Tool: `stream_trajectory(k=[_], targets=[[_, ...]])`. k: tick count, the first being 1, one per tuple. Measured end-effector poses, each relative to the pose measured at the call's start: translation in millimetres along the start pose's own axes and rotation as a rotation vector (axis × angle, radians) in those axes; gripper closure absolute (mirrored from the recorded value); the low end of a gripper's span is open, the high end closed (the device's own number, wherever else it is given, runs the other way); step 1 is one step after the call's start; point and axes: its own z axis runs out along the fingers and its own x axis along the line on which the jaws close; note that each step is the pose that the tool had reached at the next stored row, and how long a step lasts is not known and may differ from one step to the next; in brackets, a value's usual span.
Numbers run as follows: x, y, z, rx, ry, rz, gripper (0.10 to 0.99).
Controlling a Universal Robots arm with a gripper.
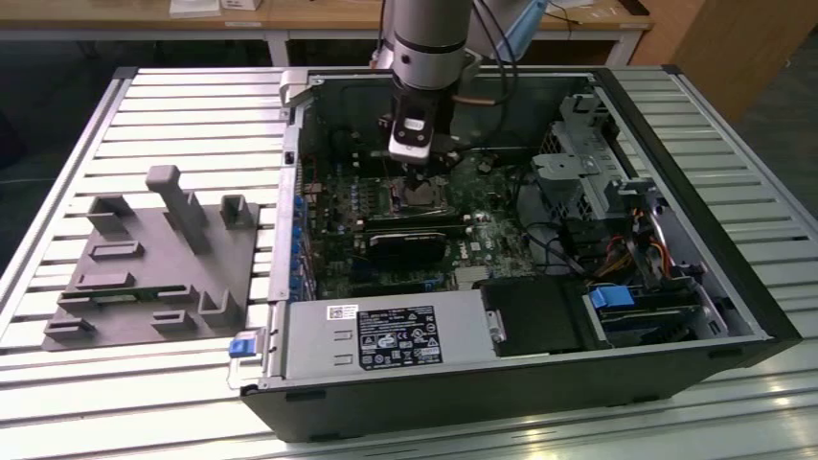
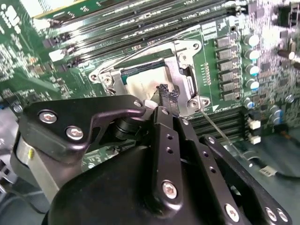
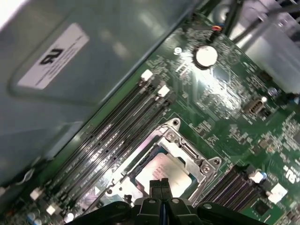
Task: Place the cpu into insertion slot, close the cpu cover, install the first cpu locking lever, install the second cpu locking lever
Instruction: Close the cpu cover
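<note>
The cpu (image 3: pixel 164 172) is showing as a small flat square with a pale silver-grey top, sitting in the insertion slot (image 1: pixel 420 196) on the green motherboard (image 3: pixel 220 112). The cpu cover (image 3: pixel 190 157), a thin silvery frame with a big window, is lying flat around it, with the chip top showing through the window.

The gripper (image 3: pixel 160 186) is hanging just above the chip's near edge with its 2 black fingers pressed together and nothing between them. Whether the tips are touching the chip or the cover, I cannot tell.

Room is tight. Long black memory slots (image 3: pixel 112 140) are running close along 1 side of the socket, and more slots are lying on the other side. The grey case wall (image 3: pixel 70 70) is rising just past the first set.

The second wrist view is showing a thin wire locking lever (image 2: pixel 218 129) running out from the socket corner beside the fingers, and a row of capacitors (image 2: pixel 251 70) near the frame edge. Whether that lever is latched, I cannot tell. The first wrist view is showing a coin cell (image 3: pixel 206 55) well apart from the socket.

The exterior view is showing the open computer case (image 1: pixel 715 287) lying on a slatted table (image 1: pixel 153 105). The arm is reaching down into its middle, and a grey fixture tray (image 1: pixel 141 259) is sitting outside on the exterior view's left
</note>
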Motion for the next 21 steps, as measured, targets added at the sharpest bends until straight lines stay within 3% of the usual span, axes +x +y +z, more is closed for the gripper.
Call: stream_trajectory(k=[21], targets=[[0.0, 0.0, 0.1, 0.005, -0.0018, -0.375, 0.984]])
